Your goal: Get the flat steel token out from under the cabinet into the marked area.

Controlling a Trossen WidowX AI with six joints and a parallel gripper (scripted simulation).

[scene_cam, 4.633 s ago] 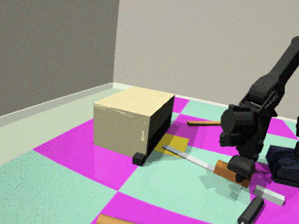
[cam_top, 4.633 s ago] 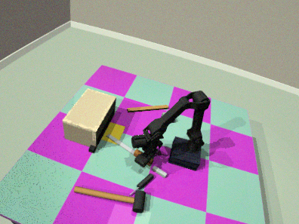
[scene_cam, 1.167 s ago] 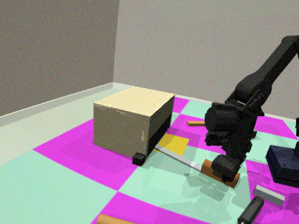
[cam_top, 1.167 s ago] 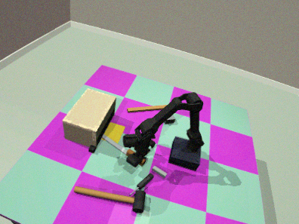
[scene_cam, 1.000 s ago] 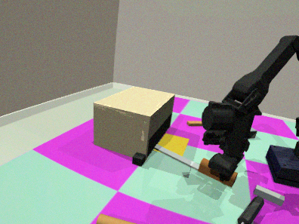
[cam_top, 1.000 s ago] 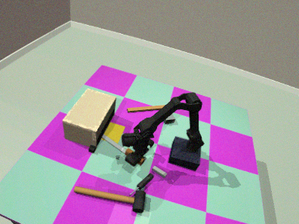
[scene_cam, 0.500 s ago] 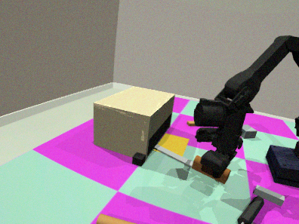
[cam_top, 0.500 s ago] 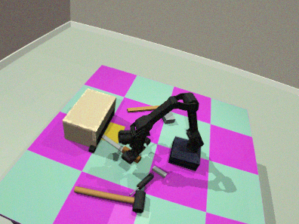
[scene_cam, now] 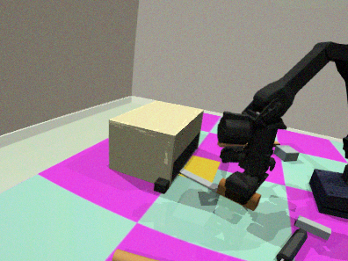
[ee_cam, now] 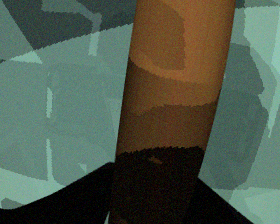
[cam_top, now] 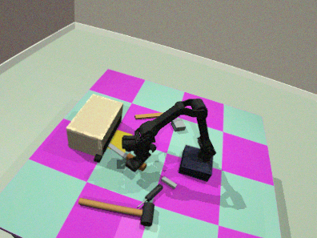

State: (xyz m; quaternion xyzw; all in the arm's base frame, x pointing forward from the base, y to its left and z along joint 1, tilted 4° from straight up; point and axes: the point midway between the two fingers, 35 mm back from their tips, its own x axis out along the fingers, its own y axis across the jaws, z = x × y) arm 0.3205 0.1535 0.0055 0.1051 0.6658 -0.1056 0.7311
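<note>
The cream cabinet (cam_top: 96, 113) (scene_cam: 154, 118) stands at the left, with a dark, low front. The yellow marked area (cam_top: 120, 136) (scene_cam: 204, 168) lies before it, partly hidden by the arm in the top view. My gripper (cam_top: 135, 163) (scene_cam: 239, 193) (ee_cam: 150, 177) is shut on the orange-brown handle (cam_top: 142, 167) (scene_cam: 254, 201) (ee_cam: 180, 50) of a tool, low over the table. The tool's flat grey blade (cam_top: 117, 149) (scene_cam: 198, 177) points at the cabinet, crossing the near side of the yellow area. Its tip is at the cabinet's front edge; whether it reaches under is unclear. I cannot see the token.
A small black block (cam_top: 98, 158) (scene_cam: 161, 184) sits at the cabinet's near front corner. A black-headed mallet (cam_top: 147, 214), a black-handled tool (cam_top: 154, 192) (scene_cam: 293, 245) and a grey bar (cam_top: 169, 182) (scene_cam: 313, 228) lie nearer. A wooden stick (cam_top: 147, 116) and grey block (cam_top: 178, 125) (scene_cam: 286, 153) lie behind the arm.
</note>
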